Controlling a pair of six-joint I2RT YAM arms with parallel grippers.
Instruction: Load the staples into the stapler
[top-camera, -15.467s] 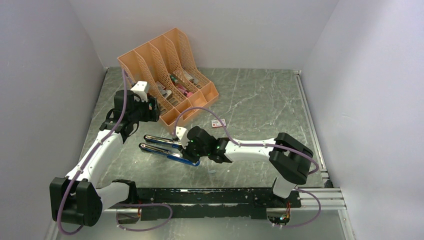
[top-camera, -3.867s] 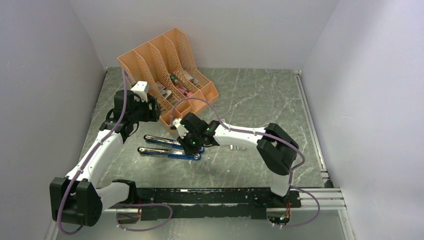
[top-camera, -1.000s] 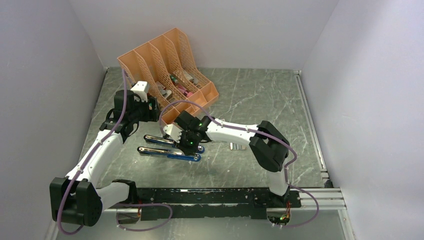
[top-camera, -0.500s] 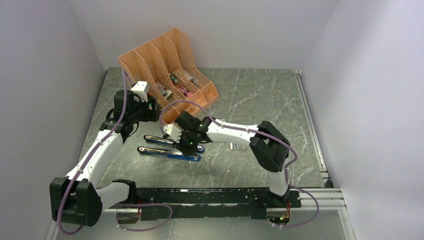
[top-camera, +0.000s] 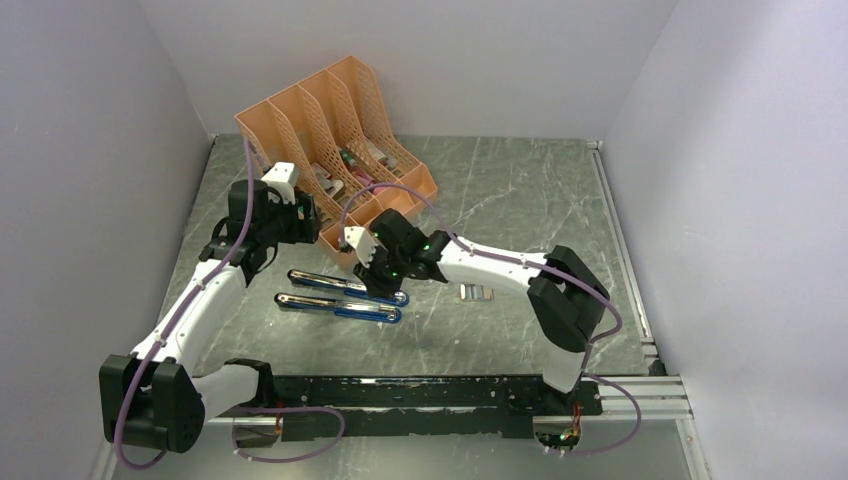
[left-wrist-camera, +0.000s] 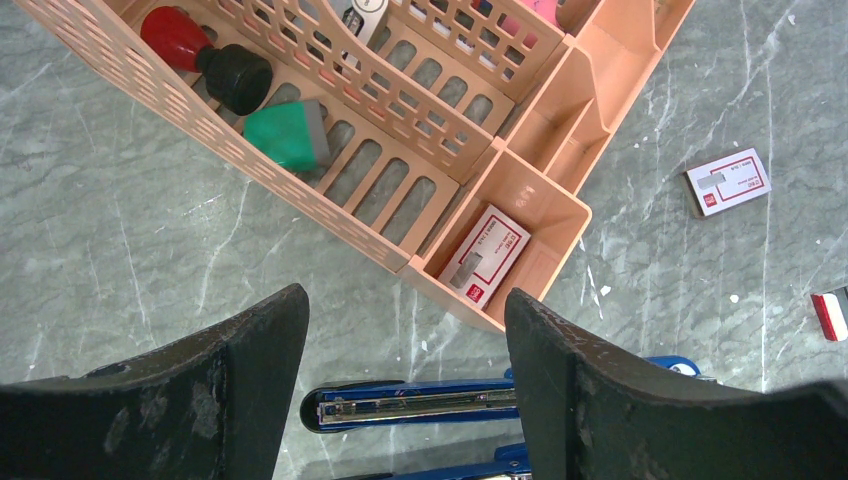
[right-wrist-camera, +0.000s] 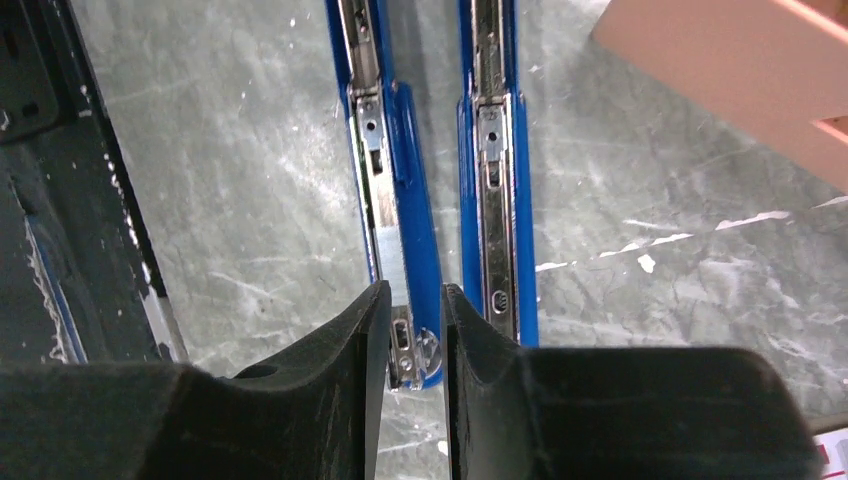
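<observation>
Right gripper (top-camera: 377, 283) hangs over the right-hand ends of the two blue staplers, which lie side by side on the table (top-camera: 520, 200). We see its fingers (right-wrist-camera: 330, 390) parted by only a slim gap, with nothing between them but a stapler's metal end below.

The staples (top-camera: 476, 292) lie flat on the table to the right of the staplers, apart from them. They are therefore to the right of the gripper, untouched, just in front of the right forearm. From the staples, marbled tabletop runs on to the metal rail (top-camera: 625, 270) at the right edge, well apart from the staplers.

Close behind the staplers stands the orange organizer (top-camera: 262, 130). Left gripper (top-camera: 300, 215) sits beside the organizer's near corner, behind the staplers' left ends, jaws spread wide and empty. A white-and-red box (left-wrist-camera: 728, 182) lies on the table behind and to the right of the staplers. In front of the staplers runs the black base rail (top-camera: 420, 390).
</observation>
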